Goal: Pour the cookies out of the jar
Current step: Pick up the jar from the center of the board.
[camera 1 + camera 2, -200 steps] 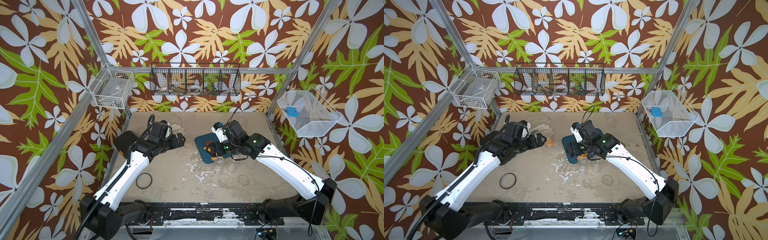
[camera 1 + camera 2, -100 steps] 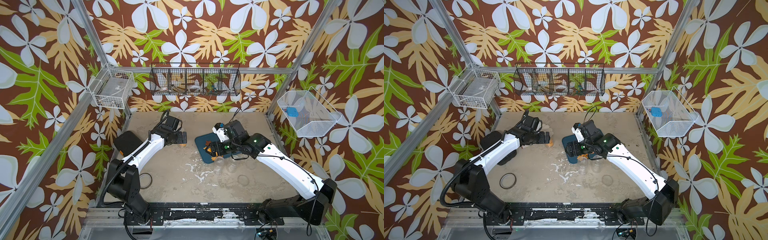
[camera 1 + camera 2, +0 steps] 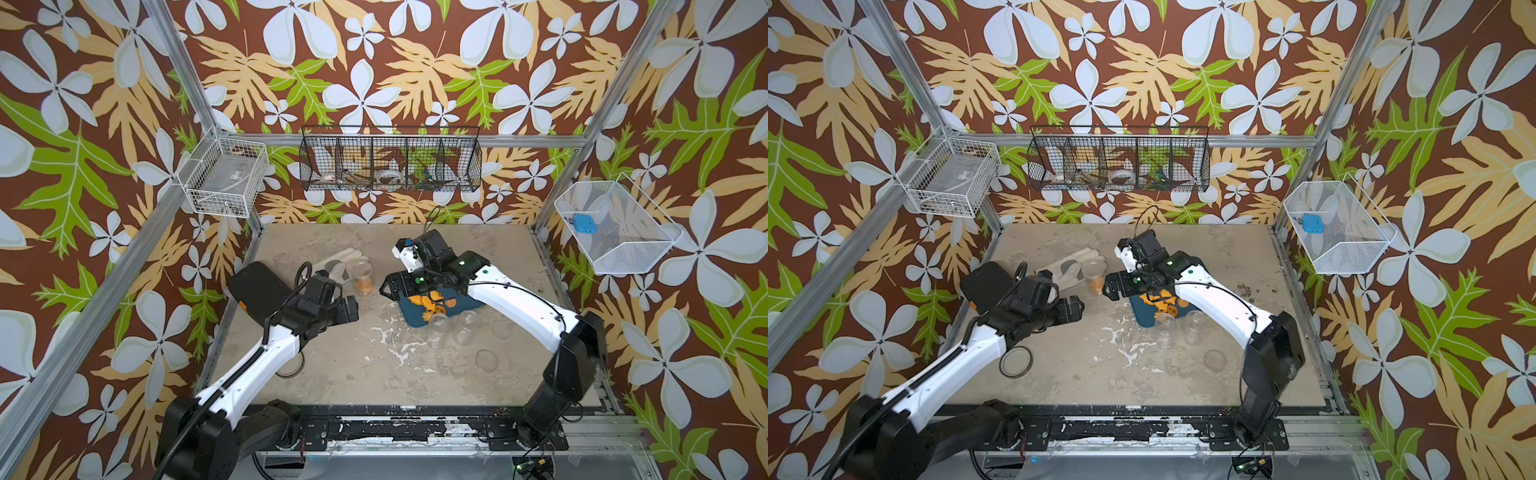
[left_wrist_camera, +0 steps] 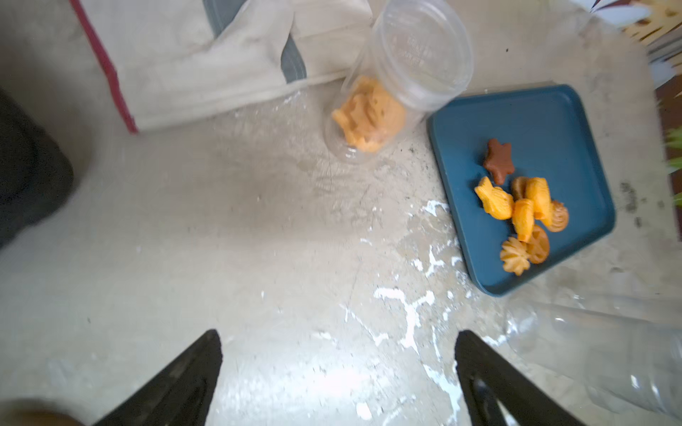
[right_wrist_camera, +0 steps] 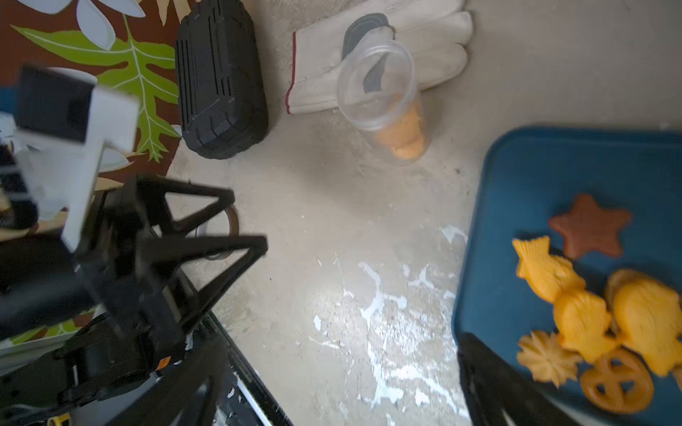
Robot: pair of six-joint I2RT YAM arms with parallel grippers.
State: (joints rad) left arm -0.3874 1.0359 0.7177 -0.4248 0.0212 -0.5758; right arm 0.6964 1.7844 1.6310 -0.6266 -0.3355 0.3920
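Near the left edge of the surface (image 3: 374,374) lies a black case (image 3: 257,286), and nearer the front a dark ring (image 3: 1016,362) lies flat beside the left arm. The left gripper (image 4: 339,339) hovers over bare surface, its jaws wide apart with nothing between them. Beyond it a pale work glove (image 3: 340,264) lies flat. The jar (image 3: 360,277) stands upright just beside the glove's edge, with a clump of orange cookies (image 4: 369,118) at its bottom. Whether a lid sits on its mouth I cannot tell, as the wrist views are blurred there. A narrow strip of bare surface parts the jar from the blue tray (image 4: 535,121). The right gripper (image 3: 384,289) hangs at the tray's left edge, close to the jar but apart from it, jaws spread and empty. More cookies, orange ones and a brown star, lie heaped on the tray's near half. Two empty clear jars (image 3: 438,328) crowd the tray's front edge, one overlapping its corner, and a clear lid (image 3: 486,359) lies nearer the front. The middle front of the surface lies open between the arms.
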